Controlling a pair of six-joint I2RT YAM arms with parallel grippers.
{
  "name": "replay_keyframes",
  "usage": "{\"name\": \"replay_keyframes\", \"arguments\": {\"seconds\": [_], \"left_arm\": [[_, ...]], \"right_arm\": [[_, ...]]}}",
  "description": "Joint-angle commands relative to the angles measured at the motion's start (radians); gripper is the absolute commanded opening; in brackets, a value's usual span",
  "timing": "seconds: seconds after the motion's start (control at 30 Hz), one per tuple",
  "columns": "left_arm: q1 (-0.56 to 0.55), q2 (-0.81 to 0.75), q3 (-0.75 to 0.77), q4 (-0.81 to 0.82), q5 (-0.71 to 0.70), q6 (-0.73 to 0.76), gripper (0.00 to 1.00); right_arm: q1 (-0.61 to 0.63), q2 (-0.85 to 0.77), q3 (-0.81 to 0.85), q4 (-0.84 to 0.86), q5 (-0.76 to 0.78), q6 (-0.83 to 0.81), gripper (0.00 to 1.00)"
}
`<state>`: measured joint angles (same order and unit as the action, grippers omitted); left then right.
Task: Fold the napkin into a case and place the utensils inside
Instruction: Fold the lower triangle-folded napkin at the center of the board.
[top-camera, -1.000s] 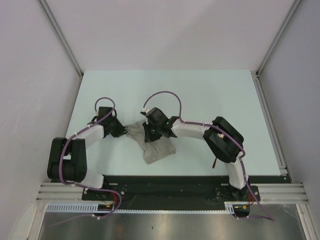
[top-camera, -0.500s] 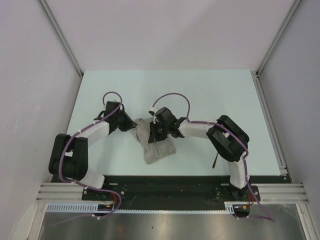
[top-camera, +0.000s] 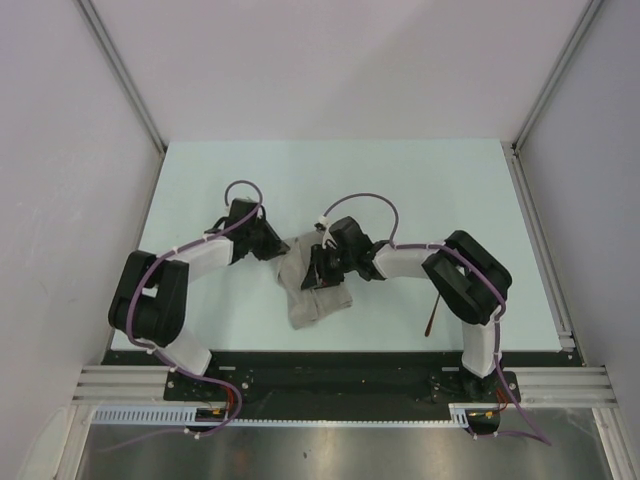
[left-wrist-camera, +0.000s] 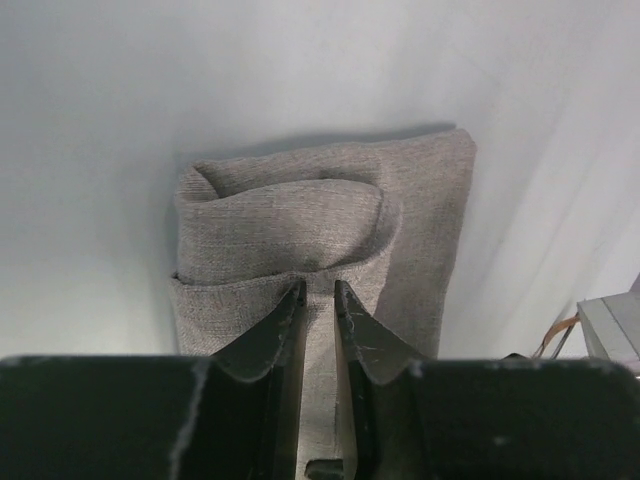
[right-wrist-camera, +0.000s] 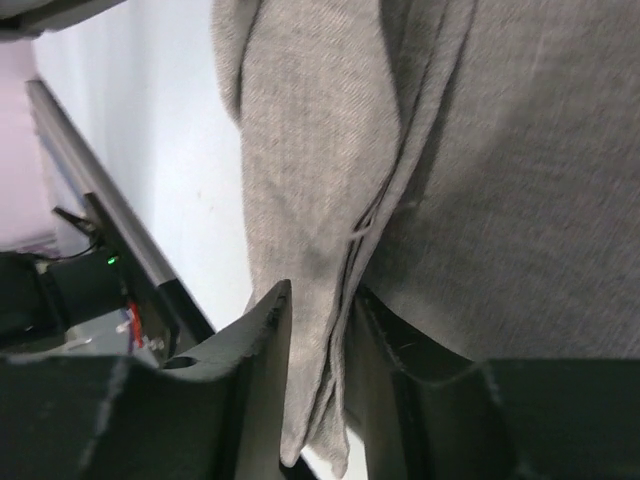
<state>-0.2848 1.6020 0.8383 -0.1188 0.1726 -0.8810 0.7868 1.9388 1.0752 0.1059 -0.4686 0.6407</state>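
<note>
Napkin (top-camera: 312, 300): folded in several layers, rumpled, lying on the table (top-camera: 420, 190) near its front edge, between both arms. Left gripper (left-wrist-camera: 318, 290), at the cloth's 10 o'clock corner, is slightly open at a raised fold. Right gripper (right-wrist-camera: 320, 300), at 1 o'clock, has cloth layers between its jaws; pinched or loose, cannot tell. One slim utensil (top-camera: 431, 313) lies at 3 o'clock, well apart.

Bright, even light throughout, a soft shadow edging the napkin (left-wrist-camera: 420, 200), wrist views blurred up close.
</note>
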Motion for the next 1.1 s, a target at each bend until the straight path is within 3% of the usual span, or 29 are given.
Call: {"name": "replay_keyframes", "arguments": {"seconds": [0.0, 0.23, 0.43, 0.53, 0.83, 1.07], "left_arm": [[-0.019, 0.027, 0.053, 0.073, 0.053, 0.013, 0.22], [-0.04, -0.036, 0.032, 0.087, 0.067, 0.143, 0.32], [-0.042, -0.201, 0.019, -0.059, -0.085, 0.256, 0.52], [-0.051, -0.217, 0.047, -0.123, -0.13, 0.31, 0.54], [-0.23, 0.04, 0.318, -0.375, -0.483, 0.361, 0.53], [-0.327, 0.229, 0.519, -0.51, -0.657, 0.336, 0.55]], "right_arm": [[-0.012, -0.063, -0.043, 0.097, -0.09, 0.051, 0.37], [-0.014, -0.064, -0.08, 0.103, -0.102, 0.024, 0.4], [-0.031, -0.074, -0.075, 0.087, -0.103, -0.004, 0.44], [-0.034, -0.072, -0.066, 0.095, -0.111, 0.002, 0.45], [-0.018, -0.109, -0.103, 0.118, -0.104, 0.036, 0.45], [0.011, -0.121, -0.132, 0.083, -0.061, 0.011, 0.47]]}}
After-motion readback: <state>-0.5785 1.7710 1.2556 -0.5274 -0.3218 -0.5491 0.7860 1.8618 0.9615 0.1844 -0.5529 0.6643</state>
